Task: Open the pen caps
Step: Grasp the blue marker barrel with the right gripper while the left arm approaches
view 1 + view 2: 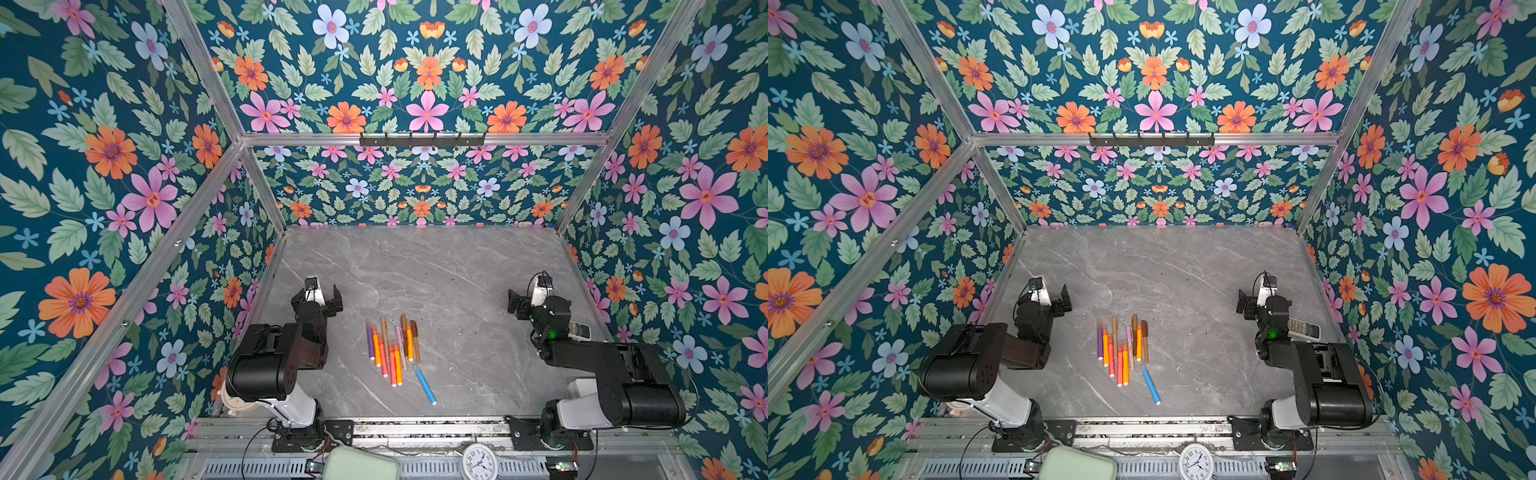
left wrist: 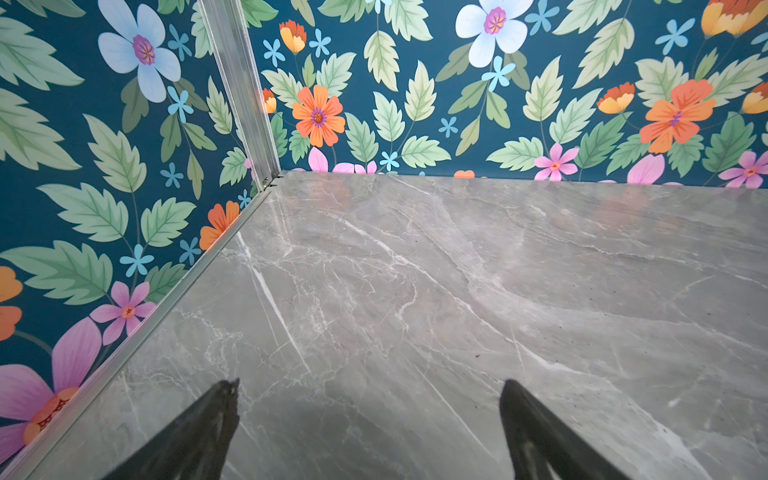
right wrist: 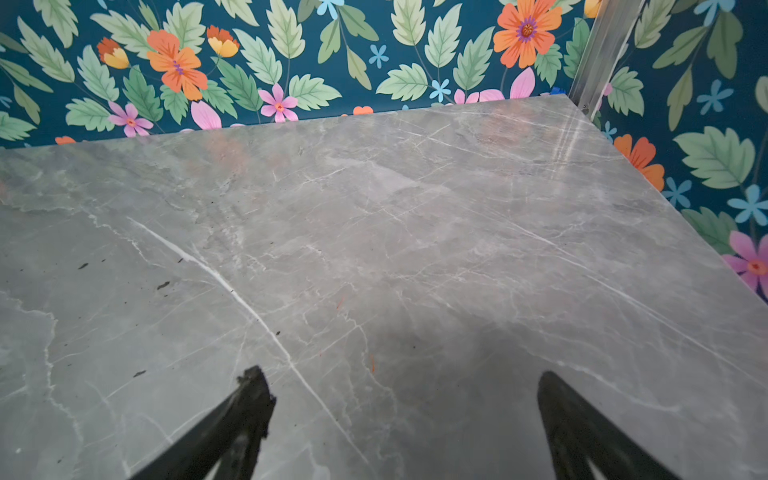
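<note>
Pens [image 1: 392, 365] lie bunched on the counter [image 1: 457, 270]; left pincer [image 2: 369, 382] and right pincer [image 3: 401, 374], both wide and empty, could scatter neighbours grabbing one.

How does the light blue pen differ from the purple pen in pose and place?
The blue pen lies outside the row of pens, slanted; the purple pen sits at the row's left end, parallel to its neighbours. The blue pen is nearer the front edge of the table than the purple pen. Both lie flat on it, untouched.
</note>
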You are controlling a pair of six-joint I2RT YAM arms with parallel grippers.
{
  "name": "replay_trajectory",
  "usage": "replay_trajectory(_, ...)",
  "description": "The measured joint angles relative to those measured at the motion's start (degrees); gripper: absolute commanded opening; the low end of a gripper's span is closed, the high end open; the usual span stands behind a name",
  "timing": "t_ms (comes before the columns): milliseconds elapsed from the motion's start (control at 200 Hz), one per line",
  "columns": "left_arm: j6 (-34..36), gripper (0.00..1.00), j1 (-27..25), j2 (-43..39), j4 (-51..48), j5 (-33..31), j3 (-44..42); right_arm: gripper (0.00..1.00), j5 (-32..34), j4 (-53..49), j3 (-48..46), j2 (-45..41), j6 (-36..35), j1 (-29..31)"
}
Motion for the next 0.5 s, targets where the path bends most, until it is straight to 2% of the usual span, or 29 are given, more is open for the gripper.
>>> replay_trajectory(80, 0.00, 1.00, -1.53, -3.30, -2.71, -3.45, -0.15, 0.99, 3.56, -2.16, 0.07, -2.16, -0.39, 2.86)
replay_trajectory(165, 1.57, 1.00, -7.32, -14.45, -8.04, -8.35, -0.15, 0.99, 6.03, -15.65, 4.22, -14.03, -1.31, 9.81)
replay_trajectory(220, 0.70, 1.00, -11.34, -22.62, -11.30, -8.92, 0.79, 0.99, 6.19, -19.63, 8.09, -22.51, 2.78, 11.19)
replay_trajectory(280, -3.28, 1.00, -14.32, -28.65, -16.39, -9.38, 3.93, 0.99, 7.61, -23.67, 10.43, -30.05, 10.49, 11.32)
replay_trajectory(335, -7.43, 1.00, -17.84, -30.32, -19.98, -9.31, 6.49, 0.99, 7.08, -27.34, 10.71, -34.18, 16.63, 11.45)
replay_trajectory(425, -9.92, 1.00, -26.25, -28.87, -23.96, -7.21, 7.34, 0.99, 1.79, -35.58, 10.73, -36.06, 23.80, 12.35)
replay_trajectory(500, -10.95, 1.00, -30.91, -28.81, -28.28, -4.24, 4.42, 0.99, -2.58, -42.73, 12.85, -33.90, 26.32, 17.49)
